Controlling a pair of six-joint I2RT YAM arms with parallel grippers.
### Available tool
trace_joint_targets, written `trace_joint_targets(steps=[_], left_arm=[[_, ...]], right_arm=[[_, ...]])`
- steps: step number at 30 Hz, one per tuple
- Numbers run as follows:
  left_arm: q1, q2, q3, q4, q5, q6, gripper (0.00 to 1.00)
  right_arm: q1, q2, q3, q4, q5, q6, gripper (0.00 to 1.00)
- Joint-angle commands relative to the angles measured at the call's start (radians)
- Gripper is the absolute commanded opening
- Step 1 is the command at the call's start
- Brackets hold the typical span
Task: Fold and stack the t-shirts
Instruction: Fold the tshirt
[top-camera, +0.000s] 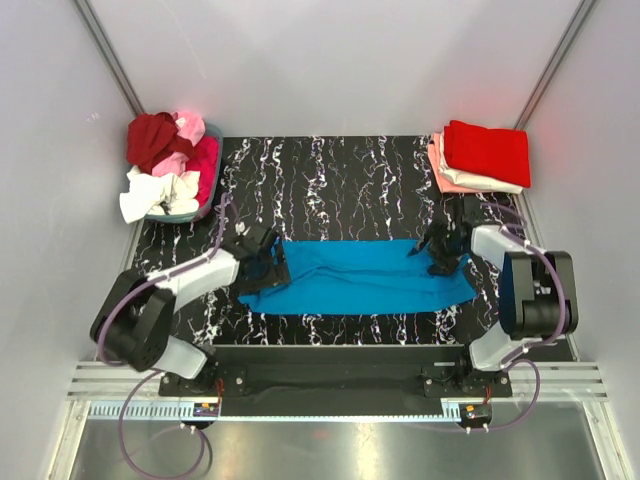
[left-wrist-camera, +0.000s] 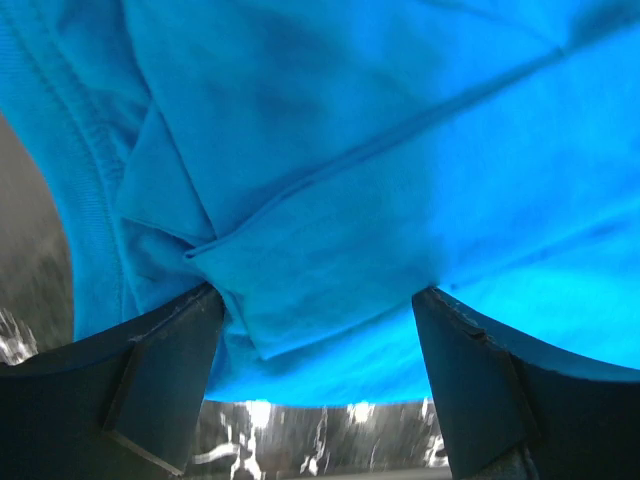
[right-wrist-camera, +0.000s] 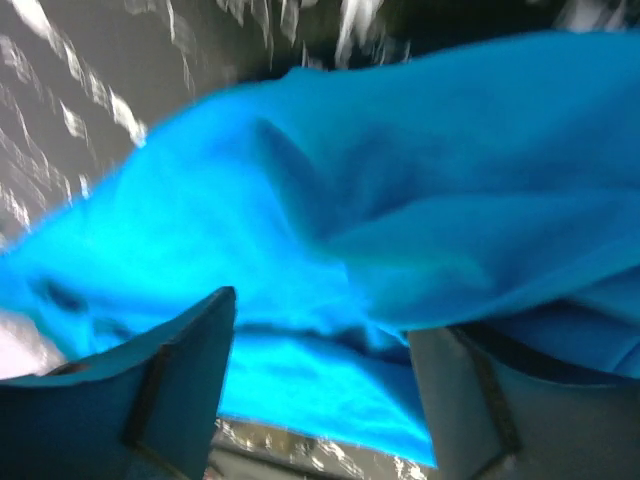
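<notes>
The bright blue t-shirt (top-camera: 360, 277) lies folded into a long strip across the black marbled mat (top-camera: 330, 180). My left gripper (top-camera: 262, 258) is at its left end, with the jaws wide open over the folded cloth (left-wrist-camera: 330, 180); in the left wrist view the gripper (left-wrist-camera: 318, 300) has cloth edges between its fingers. My right gripper (top-camera: 440, 250) is at the shirt's right end, also open (right-wrist-camera: 325, 320), with rumpled blue cloth (right-wrist-camera: 400, 200) between its fingers. Neither gripper pinches the cloth.
A teal basket (top-camera: 212, 180) at the back left holds red, pink, magenta and white shirts. A folded stack (top-camera: 485, 155) at the back right has a red shirt on top of cream and pink ones. Grey walls enclose the mat.
</notes>
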Motion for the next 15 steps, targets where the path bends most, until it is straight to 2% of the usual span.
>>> trace_joint_targets(steps=[1, 4, 5, 7, 8, 9, 10, 11, 12, 13, 14, 15], left_arm=[[0.068, 0.129, 0.105, 0.062, -0.015, 0.069, 0.81], [0.105, 0.264, 0.288, 0.005, -0.01, 0.12, 0.81], [0.108, 0.348, 0.415, -0.018, -0.01, 0.149, 0.81], [0.113, 0.446, 0.561, -0.085, -0.016, 0.18, 0.81], [0.113, 0.5, 0.715, -0.107, -0.016, 0.195, 0.81], [0.113, 0.616, 0.797, -0.125, 0.0, 0.229, 0.81], [0.113, 0.679, 0.886, -0.171, 0.017, 0.243, 0.81], [0.111, 0.801, 1.06, -0.191, 0.034, 0.263, 0.81], [0.111, 0.86, 1.156, -0.211, 0.081, 0.27, 0.8], [0.108, 0.917, 1.256, -0.257, 0.129, 0.278, 0.79], [0.104, 1.01, 1.436, -0.277, 0.155, 0.289, 0.79], [0.098, 1.046, 1.517, -0.288, 0.215, 0.298, 0.79]], right_arm=[[0.044, -0.052, -0.151, -0.021, -0.109, 0.048, 0.73], [0.081, -0.161, -0.242, -0.024, -0.155, 0.087, 0.71], [0.116, -0.192, -0.266, -0.028, -0.176, 0.117, 0.71], [0.177, -0.301, -0.339, -0.025, -0.19, 0.181, 0.7], [0.214, -0.342, -0.359, -0.028, -0.183, 0.267, 0.7], [0.322, -0.387, -0.373, -0.046, -0.16, 0.321, 0.69], [0.378, -0.491, -0.395, -0.051, -0.137, 0.378, 0.69], [0.45, -0.54, -0.402, -0.051, -0.111, 0.503, 0.69], [0.51, -0.586, -0.412, -0.021, -0.104, 0.566, 0.69], [0.635, -0.649, -0.412, -0.01, -0.097, 0.62, 0.69], [0.691, -0.669, -0.396, -0.01, -0.065, 0.692, 0.69], [0.743, -0.68, -0.336, -0.034, -0.039, 0.705, 0.71]])
